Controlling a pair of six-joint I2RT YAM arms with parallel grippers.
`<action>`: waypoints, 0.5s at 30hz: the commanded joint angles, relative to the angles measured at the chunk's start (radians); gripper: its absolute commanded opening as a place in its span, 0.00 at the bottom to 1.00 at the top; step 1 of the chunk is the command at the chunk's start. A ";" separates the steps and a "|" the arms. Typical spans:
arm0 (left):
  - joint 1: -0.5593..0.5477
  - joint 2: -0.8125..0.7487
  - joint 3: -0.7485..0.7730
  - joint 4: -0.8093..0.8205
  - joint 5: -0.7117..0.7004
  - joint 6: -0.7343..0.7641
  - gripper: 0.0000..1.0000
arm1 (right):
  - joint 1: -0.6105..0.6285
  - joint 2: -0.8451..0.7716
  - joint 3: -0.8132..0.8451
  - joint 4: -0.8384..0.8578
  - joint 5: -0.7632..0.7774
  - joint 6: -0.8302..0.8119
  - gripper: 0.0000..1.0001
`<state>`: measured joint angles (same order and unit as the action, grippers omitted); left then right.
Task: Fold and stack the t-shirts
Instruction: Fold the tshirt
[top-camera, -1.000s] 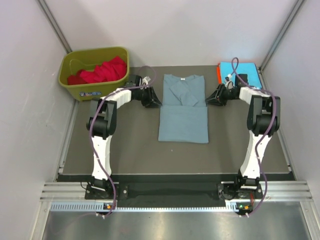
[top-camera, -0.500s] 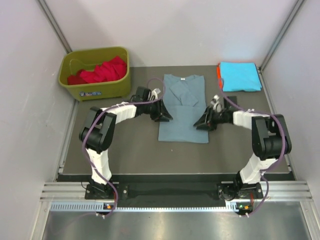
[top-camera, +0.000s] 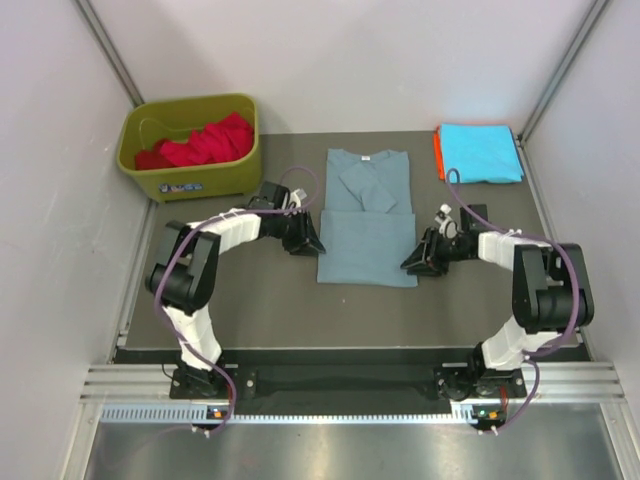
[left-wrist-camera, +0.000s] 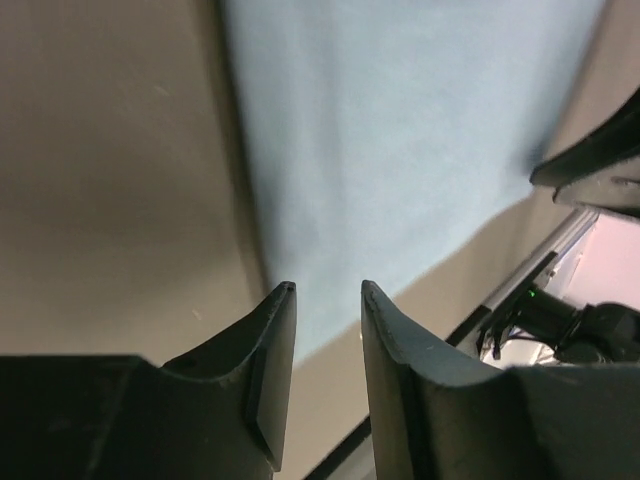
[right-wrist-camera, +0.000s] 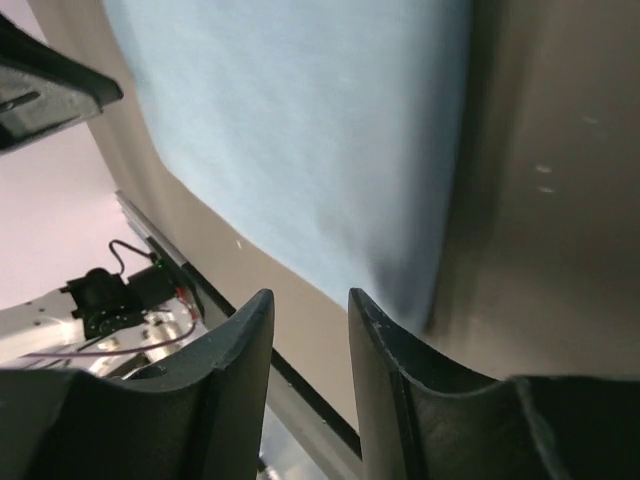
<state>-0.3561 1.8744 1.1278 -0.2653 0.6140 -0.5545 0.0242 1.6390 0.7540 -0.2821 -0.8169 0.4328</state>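
Note:
A dusty grey-blue t-shirt (top-camera: 366, 218) lies flat mid-table, sleeves folded in, neck label at the far end. My left gripper (top-camera: 314, 245) is low at the shirt's left edge, open and empty. In the left wrist view my gripper (left-wrist-camera: 327, 290) has a narrow gap, with the shirt (left-wrist-camera: 400, 140) just ahead. My right gripper (top-camera: 409, 266) is low at the shirt's near right corner, open and empty. In the right wrist view my gripper (right-wrist-camera: 308, 297) points at the shirt's edge (right-wrist-camera: 300, 120). A folded cyan t-shirt (top-camera: 481, 152) lies on an orange one (top-camera: 437, 152) at the far right. Red t-shirts (top-camera: 203, 141) lie in the bin.
The olive-green plastic bin (top-camera: 190, 180) stands at the far left corner. The dark mat (top-camera: 250, 300) ends at a metal rail (top-camera: 340, 385) along the near edge, where both arm bases are bolted. Walls close in left and right.
Both grippers have come down from beside the shirt's folded sleeves toward its near half, along its left and right edges. The shirt has not visibly moved.

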 joint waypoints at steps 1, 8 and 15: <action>-0.021 -0.161 -0.032 -0.037 -0.023 0.029 0.38 | 0.060 -0.087 0.074 -0.025 0.039 -0.023 0.37; -0.075 -0.152 -0.138 0.217 0.044 -0.185 0.38 | 0.288 0.056 0.059 0.367 -0.054 0.288 0.22; -0.086 -0.060 -0.180 0.258 0.017 -0.176 0.38 | 0.324 0.183 0.047 0.396 -0.038 0.276 0.10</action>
<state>-0.4423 1.8072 0.9787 -0.0872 0.6338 -0.7147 0.3580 1.8107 0.7994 0.0402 -0.8513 0.7113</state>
